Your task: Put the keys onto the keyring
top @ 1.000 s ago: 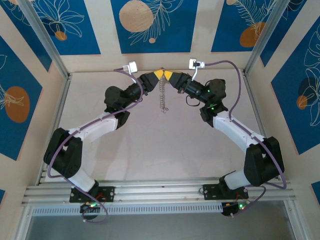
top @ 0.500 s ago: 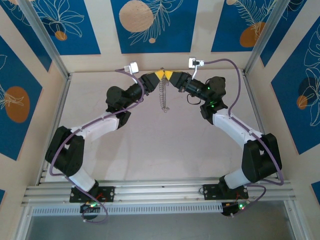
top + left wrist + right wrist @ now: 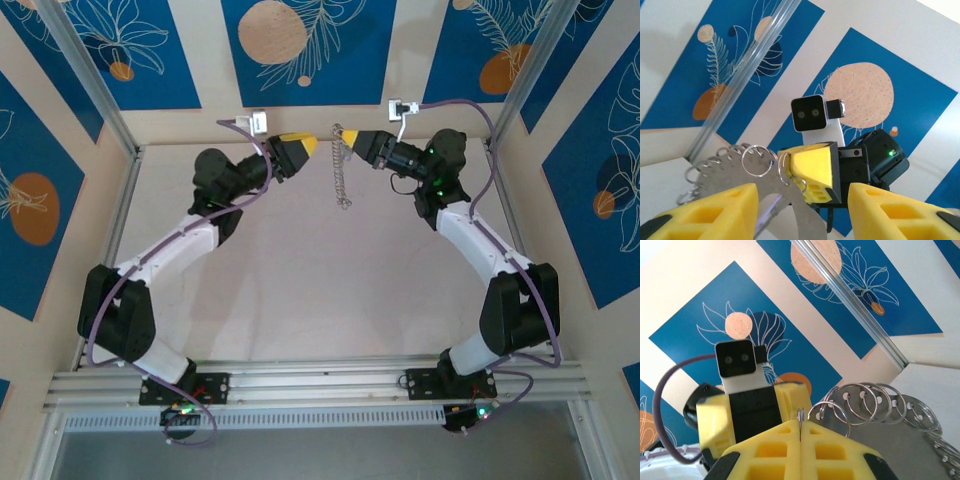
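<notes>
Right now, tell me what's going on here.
The right gripper is shut on the keyring. It holds the ring up in the air over the far end of the table, so the ring hangs down edge-on in the top view. The left gripper faces it from the other side, close by, with its jaws open, and it grips nothing.

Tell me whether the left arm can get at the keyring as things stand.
Likely yes: the left claw is open and faces the keyring, which hangs from the shut right claw; nothing lies between them.
</notes>
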You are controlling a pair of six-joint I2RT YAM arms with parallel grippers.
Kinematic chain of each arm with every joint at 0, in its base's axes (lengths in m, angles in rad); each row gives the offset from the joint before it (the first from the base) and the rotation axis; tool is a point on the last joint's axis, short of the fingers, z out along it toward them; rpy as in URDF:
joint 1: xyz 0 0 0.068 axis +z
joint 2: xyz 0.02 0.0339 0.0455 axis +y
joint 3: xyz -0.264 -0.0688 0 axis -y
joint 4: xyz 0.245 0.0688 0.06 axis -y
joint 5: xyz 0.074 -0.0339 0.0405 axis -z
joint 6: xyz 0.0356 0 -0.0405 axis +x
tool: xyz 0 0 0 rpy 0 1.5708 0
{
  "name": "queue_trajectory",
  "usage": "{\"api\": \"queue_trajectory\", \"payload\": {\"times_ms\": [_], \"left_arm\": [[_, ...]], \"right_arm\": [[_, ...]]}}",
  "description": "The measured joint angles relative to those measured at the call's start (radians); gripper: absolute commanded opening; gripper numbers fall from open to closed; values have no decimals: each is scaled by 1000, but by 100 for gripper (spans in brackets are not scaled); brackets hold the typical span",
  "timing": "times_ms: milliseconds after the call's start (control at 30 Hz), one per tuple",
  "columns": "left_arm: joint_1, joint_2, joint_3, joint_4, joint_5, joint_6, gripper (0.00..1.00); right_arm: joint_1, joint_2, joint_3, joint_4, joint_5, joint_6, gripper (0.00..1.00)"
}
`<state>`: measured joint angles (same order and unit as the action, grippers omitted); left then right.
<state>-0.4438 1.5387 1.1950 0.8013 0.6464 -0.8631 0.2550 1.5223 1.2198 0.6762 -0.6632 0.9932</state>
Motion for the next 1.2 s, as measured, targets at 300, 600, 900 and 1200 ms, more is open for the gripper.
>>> {"api": "queue_trajectory", "payload": {"times_ms": [300, 600, 900, 1200], "left_arm": [[53, 26, 179, -272, 179, 152, 54], [93, 102, 322, -421, 344, 220, 54], [108, 193, 392, -469, 430, 217, 54], [108, 239, 416, -468, 450, 192, 54]], "right_arm": [[-34, 66, 159, -143, -174, -60, 0], [-60, 174, 306, -251, -333, -108, 0], [-62, 297, 442, -293, -464, -107, 0], [-50, 329, 458, -308, -494, -104, 0]]}}
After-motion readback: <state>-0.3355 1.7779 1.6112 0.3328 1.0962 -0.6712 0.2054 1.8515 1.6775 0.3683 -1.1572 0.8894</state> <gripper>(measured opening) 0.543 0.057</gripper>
